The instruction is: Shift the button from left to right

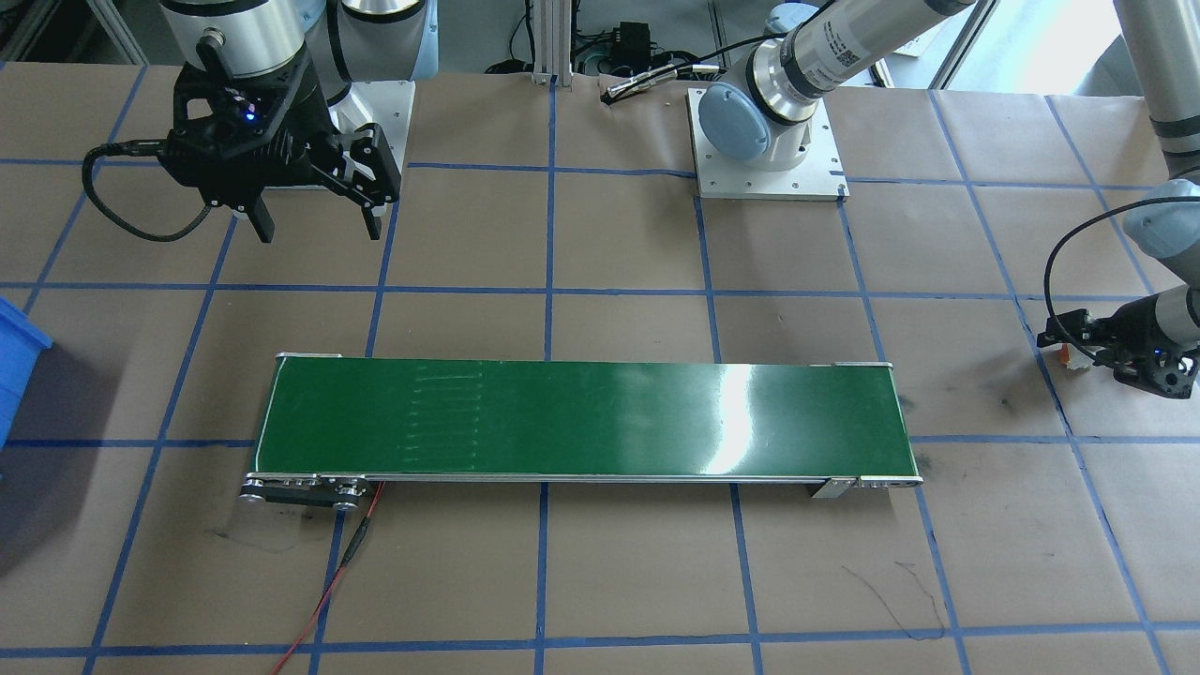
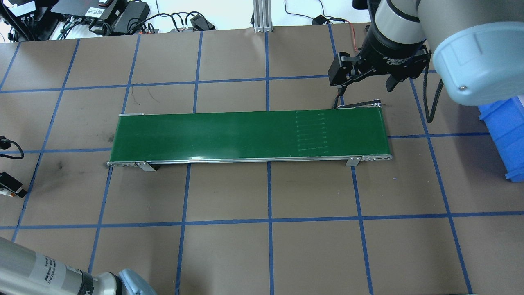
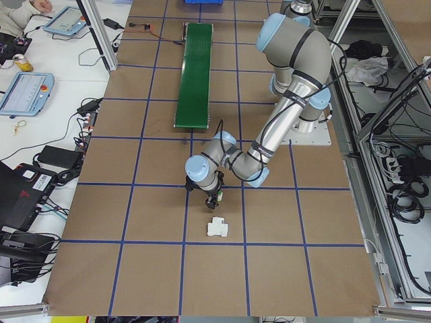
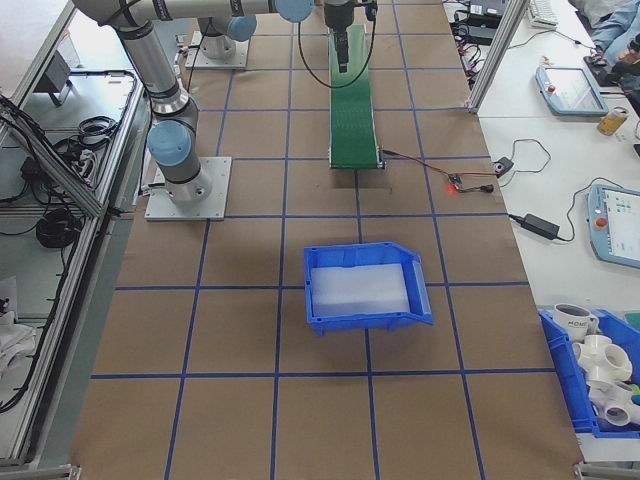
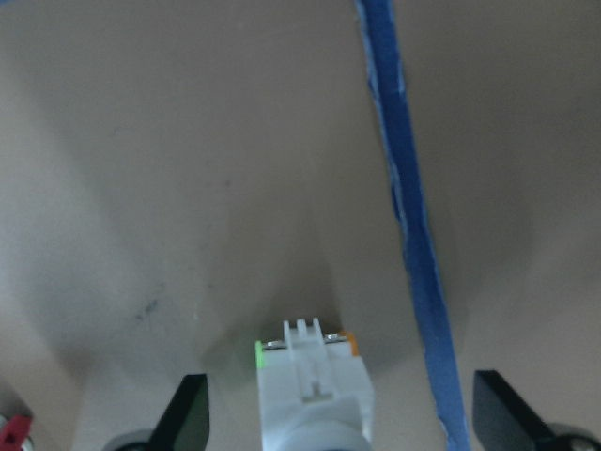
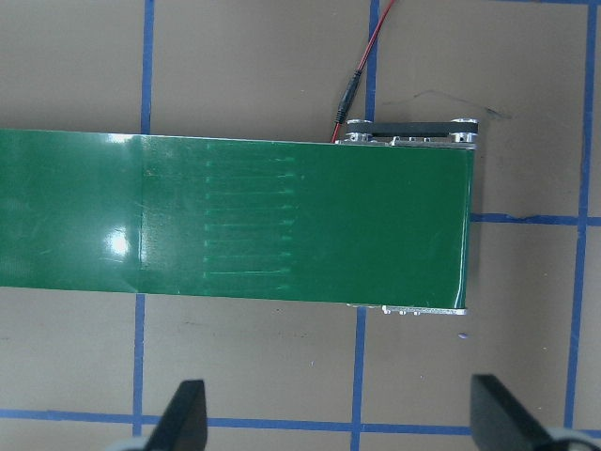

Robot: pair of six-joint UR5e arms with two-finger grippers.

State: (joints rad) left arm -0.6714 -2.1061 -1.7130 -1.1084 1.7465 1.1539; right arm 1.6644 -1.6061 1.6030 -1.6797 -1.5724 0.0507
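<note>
left gripper (image 5: 338, 413): low over the brown paper at the robot's left end of the tabletop (image 1: 600, 581), well apart from the belt; its fingers (image 5: 188, 413) are spread wide on either side of the button, with clear gaps to it, holding nothing
button (image 5: 310, 385): lies on the paper between the left fingers, white body toward the camera, a green edge on one side and an orange piece on the other; in the front-facing view a white and orange bit (image 1: 1069, 354) shows just beside the left gripper (image 1: 1078, 342)
right gripper (image 1: 314, 220): hangs above the paper near the robot's right end of the belt, fingers (image 1: 261, 223) wide apart and empty; its wrist camera looks down on that belt end
conveyor belt (image 2: 249, 135): green, lengthwise across the middle of the tabletop, nothing on it; a red wire (image 1: 328, 586) runs from its right-hand end
blue bin (image 4: 365, 285): on the paper past the right end of the belt
white blocky part (image 3: 217, 227): on the paper near the left arm, apart from the gripper
blue tape line (image 5: 408, 225): runs just beside the button
</note>
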